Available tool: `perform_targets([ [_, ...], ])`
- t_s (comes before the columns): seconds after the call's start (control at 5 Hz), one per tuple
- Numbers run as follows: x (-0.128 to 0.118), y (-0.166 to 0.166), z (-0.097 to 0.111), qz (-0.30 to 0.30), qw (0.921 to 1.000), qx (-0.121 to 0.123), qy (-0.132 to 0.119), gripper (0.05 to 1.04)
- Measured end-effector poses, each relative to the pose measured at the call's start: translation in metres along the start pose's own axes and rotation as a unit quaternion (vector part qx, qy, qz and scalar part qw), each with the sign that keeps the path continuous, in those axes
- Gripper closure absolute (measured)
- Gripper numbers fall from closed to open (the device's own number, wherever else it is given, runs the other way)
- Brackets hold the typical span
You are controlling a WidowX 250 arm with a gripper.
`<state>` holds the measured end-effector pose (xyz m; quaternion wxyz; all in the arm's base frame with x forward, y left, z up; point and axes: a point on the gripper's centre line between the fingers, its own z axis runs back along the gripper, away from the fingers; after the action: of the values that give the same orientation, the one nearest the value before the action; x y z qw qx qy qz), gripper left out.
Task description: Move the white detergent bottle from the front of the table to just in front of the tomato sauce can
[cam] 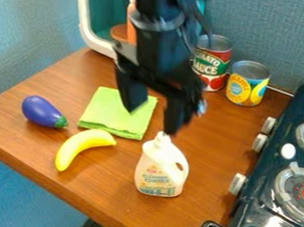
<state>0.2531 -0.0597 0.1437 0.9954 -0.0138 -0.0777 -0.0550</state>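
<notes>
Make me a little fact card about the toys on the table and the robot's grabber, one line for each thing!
gripper: fingers apart, one tip close to the bottle's cap
bottle: white, standing upright
banana: yellow, lying by the cloth's edge
eggplant: purple with a green end, left of the banana in the picture
cloth: green, folded flat
cans: two, upright near the back
stove: dark, with pale knobs, at the right side
</notes>
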Motion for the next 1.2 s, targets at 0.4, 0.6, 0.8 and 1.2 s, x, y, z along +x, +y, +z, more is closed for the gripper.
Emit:
perform_targets([
  [0.4,0.012,-0.009,-0.022,0.002,0.9994,0.034,0.010,0.082],
  [0.6,0.018,-0.010,-0.025,0.008,0.9992,0.036,0.016,0.082],
  [0.8,0.019,-0.011,-0.027,0.010,0.9990,0.035,0.027,0.082],
  [1.2,0.017,-0.005,-0.036,0.030,0.9972,0.044,0.052,0.082],
])
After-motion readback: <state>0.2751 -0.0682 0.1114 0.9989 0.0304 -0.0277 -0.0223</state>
